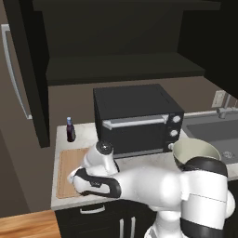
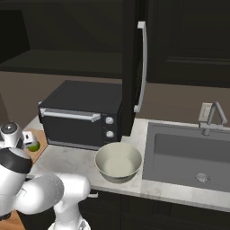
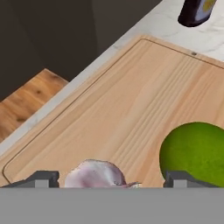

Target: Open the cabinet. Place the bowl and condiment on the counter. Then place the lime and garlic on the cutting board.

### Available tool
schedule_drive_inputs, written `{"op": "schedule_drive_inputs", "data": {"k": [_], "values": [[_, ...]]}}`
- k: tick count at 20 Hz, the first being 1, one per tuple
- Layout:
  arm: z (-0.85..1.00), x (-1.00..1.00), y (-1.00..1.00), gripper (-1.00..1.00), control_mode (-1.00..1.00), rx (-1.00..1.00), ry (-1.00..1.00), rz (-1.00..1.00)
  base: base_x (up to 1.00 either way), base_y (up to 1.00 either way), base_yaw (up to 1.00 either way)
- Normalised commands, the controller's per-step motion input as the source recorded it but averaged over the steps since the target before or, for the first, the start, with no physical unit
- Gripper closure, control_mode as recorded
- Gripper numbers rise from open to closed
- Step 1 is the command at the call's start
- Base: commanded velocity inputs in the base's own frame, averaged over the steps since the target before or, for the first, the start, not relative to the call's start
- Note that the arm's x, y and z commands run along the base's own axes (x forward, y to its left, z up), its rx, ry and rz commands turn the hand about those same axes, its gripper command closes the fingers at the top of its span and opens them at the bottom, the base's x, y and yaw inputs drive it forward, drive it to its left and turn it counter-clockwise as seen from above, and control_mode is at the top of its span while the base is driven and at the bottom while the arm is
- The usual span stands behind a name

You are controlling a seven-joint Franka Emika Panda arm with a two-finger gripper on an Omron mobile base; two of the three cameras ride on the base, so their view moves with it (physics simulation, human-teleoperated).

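Grained wooden cutting board (image 3: 131,100), veined marble counter (image 1: 158,160), glossy ceramic bowl (image 2: 118,162)

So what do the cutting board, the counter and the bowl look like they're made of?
Cutting board: looks like light wood with a matt finish, showing straight grain lines and a routed groove near its rim.
Counter: seems to be white marble or a marble-look slab, with faint grey veining.
Bowl: probably glazed ceramic, smooth and cream-white, though the render leaves that open.
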Motion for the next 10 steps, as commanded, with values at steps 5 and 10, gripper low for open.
{"op": "schedule_drive_inputs", "data": {"k": [5,10], "values": [[0.44,0.0,0.0,-1.0,-1.0,0.01,0.0,0.0,0.0,0.0,0.0],[1.0,-0.22,0.0,-1.0,-1.0,0.03,0.0,0.0,0.0,0.0,0.0]]}}
